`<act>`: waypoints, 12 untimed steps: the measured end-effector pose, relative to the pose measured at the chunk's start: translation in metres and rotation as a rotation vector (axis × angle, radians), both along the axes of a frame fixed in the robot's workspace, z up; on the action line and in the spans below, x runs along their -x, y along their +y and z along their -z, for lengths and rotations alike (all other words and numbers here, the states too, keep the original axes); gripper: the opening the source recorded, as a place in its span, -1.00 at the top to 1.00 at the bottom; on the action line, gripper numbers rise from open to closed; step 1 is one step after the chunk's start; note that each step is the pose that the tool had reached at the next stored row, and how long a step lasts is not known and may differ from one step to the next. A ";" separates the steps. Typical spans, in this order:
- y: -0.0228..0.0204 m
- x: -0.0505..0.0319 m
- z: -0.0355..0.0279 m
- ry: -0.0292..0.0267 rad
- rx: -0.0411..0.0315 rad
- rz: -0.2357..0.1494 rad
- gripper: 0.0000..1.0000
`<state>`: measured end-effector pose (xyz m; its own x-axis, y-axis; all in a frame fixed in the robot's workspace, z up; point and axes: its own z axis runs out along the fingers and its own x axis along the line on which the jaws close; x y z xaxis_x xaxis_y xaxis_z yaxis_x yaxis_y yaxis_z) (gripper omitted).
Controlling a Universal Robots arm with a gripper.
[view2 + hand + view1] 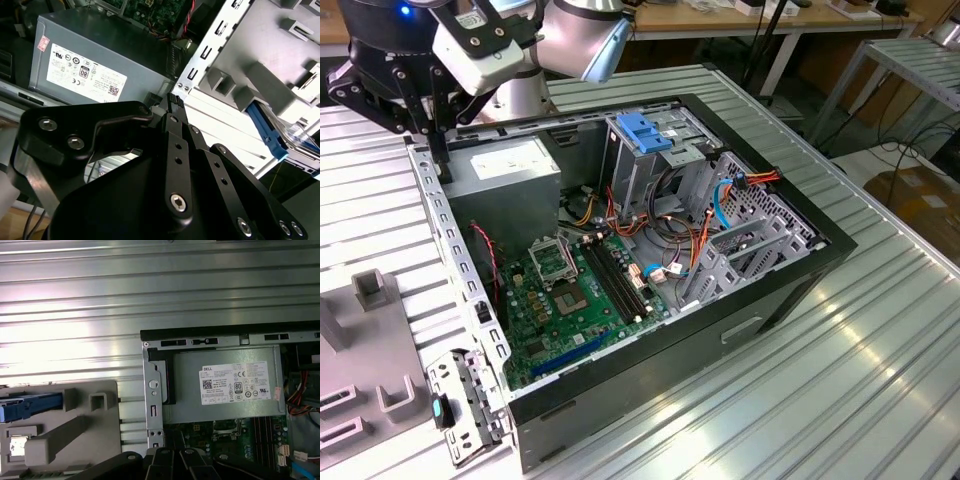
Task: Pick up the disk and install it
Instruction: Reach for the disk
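The disk rests in a slot of a grey fixture (75, 430) on the table beside the open computer case. Its bright blue rail (30, 407) shows in the first wrist view, and in the second wrist view the blue rail (265, 127) sticks out past the grey blocks. My gripper (438, 160) hangs over the case's rear corner on the exterior view's left, by the grey power supply (510, 170). In the second wrist view the black fingertips (172, 100) meet with nothing between them. The gripper is apart from the disk.
The case (650, 260) lies open with the green motherboard (570, 290), cables and a silver drive cage with a light-blue latch plate (645, 135). The grey fixture (380, 390) sits on the exterior view's left. Ribbed metal tabletop (840, 380) surrounds the case.
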<state>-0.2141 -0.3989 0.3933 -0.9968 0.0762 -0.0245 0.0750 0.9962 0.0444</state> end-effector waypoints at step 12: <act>0.0000 0.0052 0.0000 0.0000 0.0000 0.000 0.79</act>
<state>-0.2193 -0.3990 0.3933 -0.9968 0.0762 -0.0245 0.0750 0.9962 0.0444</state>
